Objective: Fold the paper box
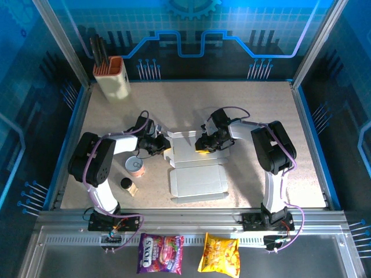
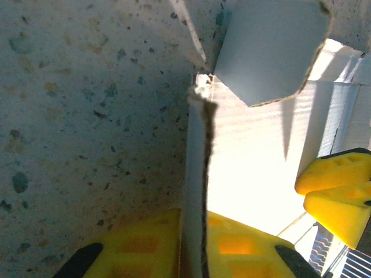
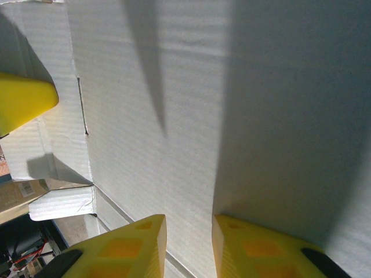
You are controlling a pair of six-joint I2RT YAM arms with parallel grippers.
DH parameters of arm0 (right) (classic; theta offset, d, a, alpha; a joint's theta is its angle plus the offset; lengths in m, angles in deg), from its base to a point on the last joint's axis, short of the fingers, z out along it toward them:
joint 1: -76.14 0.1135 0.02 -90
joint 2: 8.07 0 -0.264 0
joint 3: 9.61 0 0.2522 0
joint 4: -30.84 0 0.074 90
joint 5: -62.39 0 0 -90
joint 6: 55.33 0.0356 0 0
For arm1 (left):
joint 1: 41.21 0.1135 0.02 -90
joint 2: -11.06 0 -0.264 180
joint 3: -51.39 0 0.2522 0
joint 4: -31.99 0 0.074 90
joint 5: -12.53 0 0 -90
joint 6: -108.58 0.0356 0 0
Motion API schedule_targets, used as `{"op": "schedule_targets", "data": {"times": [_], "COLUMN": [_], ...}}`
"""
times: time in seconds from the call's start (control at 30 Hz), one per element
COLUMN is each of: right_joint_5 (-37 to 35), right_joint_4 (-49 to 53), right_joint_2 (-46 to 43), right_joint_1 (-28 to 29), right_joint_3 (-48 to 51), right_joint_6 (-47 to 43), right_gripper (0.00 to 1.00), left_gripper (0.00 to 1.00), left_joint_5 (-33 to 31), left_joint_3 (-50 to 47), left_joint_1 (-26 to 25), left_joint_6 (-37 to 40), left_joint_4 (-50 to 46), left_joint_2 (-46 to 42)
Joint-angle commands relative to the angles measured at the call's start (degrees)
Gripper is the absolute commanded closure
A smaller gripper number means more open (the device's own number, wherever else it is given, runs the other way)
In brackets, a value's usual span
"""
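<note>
Clearly, left gripper [image 2: 194,223] pinched the paper box [image 2: 255,174] wall; right gripper [image 3: 189,223], slightly parted, sat over its panel, contact unclear.

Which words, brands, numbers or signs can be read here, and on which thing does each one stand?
Purple snack bag: white brand lettering, too blurred to read.
Yellow snack bag: print too small to read.
Small label at the left edge, right wrist view: unreadable.
Paper box: no print.
</note>
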Motion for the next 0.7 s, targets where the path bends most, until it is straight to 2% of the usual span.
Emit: {"op": "schedule_targets", "data": {"times": [0.0,0.17,0.27,0.5,0.67], "right_joint_5": [-1.14,-1.48,-2.94,-6.04,-8.07], "right_joint_4": [1.00,1.16,1.12,4.68,10.93], "right_joint_2": [1.19,0.28,-2.79,-17.55,-28.55], "right_joint_1": [1.19,1.21,1.11,-0.29,-0.82], "right_joint_3": [0.47,0.59,1.03,0.13,-3.03], "right_joint_6": [0.55,0.59,0.42,-3.74,-14.34], "right_gripper": [0.71,0.71,0.72,0.69,0.61], "left_gripper": [0.88,0.99,1.00,1.00,1.00], "left_joint_5": [0.40,1.53,3.63,6.96,10.01], "left_joint_3": [1.50,0.94,0.40,0.67,1.16], "left_joint_1": [-0.32,-0.34,-0.29,-0.33,-0.30], "left_joint_6": [1.45,1.92,2.37,5.41,10.58], "left_joint_4": [-0.64,1.40,3.44,5.29,5.29], "left_joint_2": [0.21,-0.63,-2.16,-10.64,-20.19]}}
